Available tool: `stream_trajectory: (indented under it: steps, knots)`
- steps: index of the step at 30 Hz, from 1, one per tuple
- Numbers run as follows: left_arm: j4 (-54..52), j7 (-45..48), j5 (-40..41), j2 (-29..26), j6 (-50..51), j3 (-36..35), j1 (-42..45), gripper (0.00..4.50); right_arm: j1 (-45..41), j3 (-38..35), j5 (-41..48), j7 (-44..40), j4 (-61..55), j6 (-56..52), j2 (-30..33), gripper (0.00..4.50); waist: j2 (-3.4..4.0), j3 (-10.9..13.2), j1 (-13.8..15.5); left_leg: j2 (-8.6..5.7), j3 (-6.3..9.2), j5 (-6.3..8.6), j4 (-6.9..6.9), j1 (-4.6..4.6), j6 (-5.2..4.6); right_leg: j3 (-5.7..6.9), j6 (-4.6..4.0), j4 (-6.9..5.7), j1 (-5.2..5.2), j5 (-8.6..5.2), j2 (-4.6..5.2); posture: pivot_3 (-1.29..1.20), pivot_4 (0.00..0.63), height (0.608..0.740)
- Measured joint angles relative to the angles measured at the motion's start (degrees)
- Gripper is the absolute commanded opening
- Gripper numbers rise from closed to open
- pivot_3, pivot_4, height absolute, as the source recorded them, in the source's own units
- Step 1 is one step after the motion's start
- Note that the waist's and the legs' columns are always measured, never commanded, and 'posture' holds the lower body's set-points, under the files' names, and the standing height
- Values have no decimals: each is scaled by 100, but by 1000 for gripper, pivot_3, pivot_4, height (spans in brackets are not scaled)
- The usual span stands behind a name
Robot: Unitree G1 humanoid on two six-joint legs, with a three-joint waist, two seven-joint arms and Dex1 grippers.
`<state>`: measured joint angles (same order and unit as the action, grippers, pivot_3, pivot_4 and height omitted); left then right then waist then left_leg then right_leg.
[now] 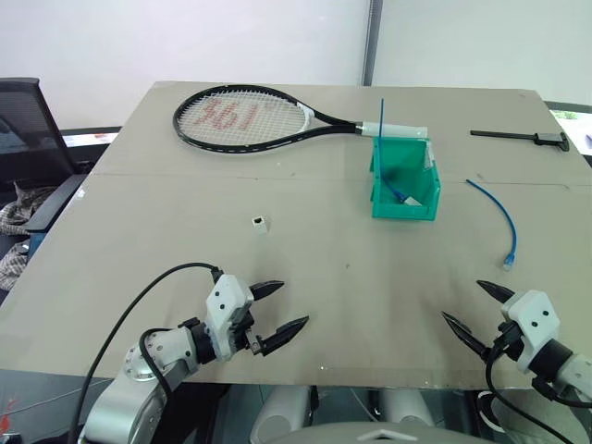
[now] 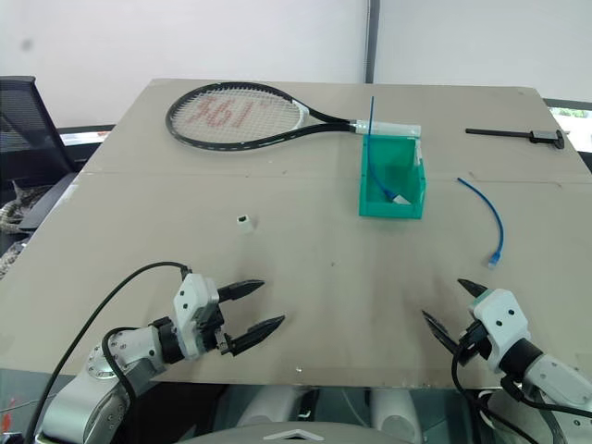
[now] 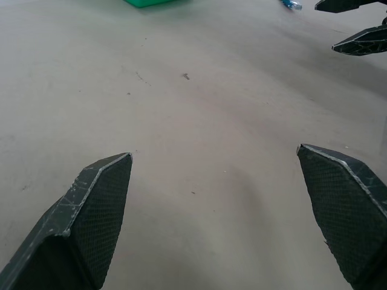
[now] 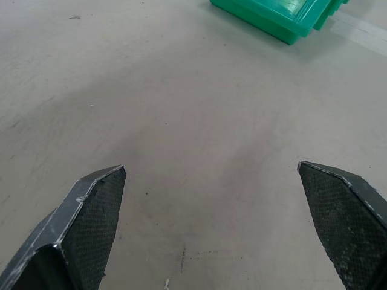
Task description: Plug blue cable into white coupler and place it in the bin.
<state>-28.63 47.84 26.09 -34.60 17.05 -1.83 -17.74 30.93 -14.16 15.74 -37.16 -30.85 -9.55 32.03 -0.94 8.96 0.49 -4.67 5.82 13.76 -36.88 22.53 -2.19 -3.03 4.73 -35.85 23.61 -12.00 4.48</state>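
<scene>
Tabletop (image 1: 185, 240): blue cable (image 1: 499, 218) beyond right end effector (image 1: 477, 308)

Bin (image 3: 148, 2) cut off by frame edge in both wrist views. Coupler (image 1: 260, 222) too small to read its socket. Small items inside the bin unclear.

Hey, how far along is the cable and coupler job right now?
One blue cable looks done, already in the bin. The other blue cable lies loose on the table, right of the bin, and the white coupler sits apart on its left, unplugged. Nothing is in hand: the left gripper and right gripper are open. Grasping, plugging and binning remain.
</scene>
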Motion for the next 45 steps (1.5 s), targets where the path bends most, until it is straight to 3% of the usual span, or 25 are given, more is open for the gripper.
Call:
stream_trajectory:
  steps: [3, 6, 13, 16, 20, 23, 28, 38, 43, 45]
  knots:
    - [12, 11, 17, 11, -6, 4, 37, 4472, -222, 43, -3, -144, 114, 6, 165, 4500, 1, 1, 4, 0, -3, 0, -2, -2, 0, 1, 0, 1, -3, 0, -1, 0, 150, 740]
    - [35, 178, 252, 43, 0, 0, 387, 4472, -1096, 65, -27, -652, 480, 59, 970, 4500, 9, 4, -16, -1, -19, 2, -24, -9, -4, 44, 14, 0, -14, -6, 11, 0, 150, 740]
    - [34, 723, 471, -156, 3, 40, 784, 4472, -2097, 198, -133, -2107, 1317, 406, 2534, 4500, 20, 12, 33, -3, -3, 6, -27, 6, -18, 68, -8, 3, -10, 0, 15, 0, 150, 740]
    - [50, 948, 477, -207, -26, 97, 1020, 4472, -3130, 466, -444, -2815, 2398, 1087, 3216, 4500, 22, 15, 16, -3, -10, 7, -29, 4, -19, 66, -9, 5, -11, -1, 16, 0, 150, 740]
    - [119, 1056, 450, -207, -90, 189, 1091, 4472, -4295, 1074, -917, -3498, 3570, 2061, 3536, 4500, 25, 20, 1, -1, -10, 7, -25, 5, -19, 66, -9, 6, -8, 0, 15, 0, 150, 740]
    - [100, 989, 444, -166, -96, 254, 1128, 4472, -5198, 1838, -1773, -3831, 4813, 3328, 3623, 4500, 30, 26, 7, -3, -15, 7, -26, 5, -19, 65, -9, 8, -8, 0, 19, 0, 150, 740]
    - [45, 891, 412, -124, -112, 406, 1077, 4500, -6696, 2814, -2950, -3885, 6526, 4828, 3429, 2955, 49, 38, -38, -3, -18, 6, -23, 3, -17, 58, -3, 7, -5, 4, 14, 0, 150, 740]
    - [33, 684, 303, -97, -157, 440, 1001, 4500, -7641, 3700, -4071, -3587, 7692, 6001, 3061, 2955, 53, 40, -112, -5, -16, 6, -21, 1, -16, 54, -4, 6, -3, 5, 15, 0, 150, 740]
    - [-15, 523, 246, -9, -160, 462, 975, 4500, -7739, 3853, -4250, -3575, 7914, 6129, 2990, 736, 34, 29, -130, -5, -18, 7, -24, -20, -19, 50, -12, 6, -24, 2, 15, 0, 150, 740]
    - [-15, 490, 223, 1, -171, 467, 965, 4500, -7739, 3861, -4202, -3677, 7977, 6110, 2945, 59, 30, 32, -161, -3, -24, 8, -19, -57, -20, 42, -13, 5, -54, 1, 14, 0, 150, 740]
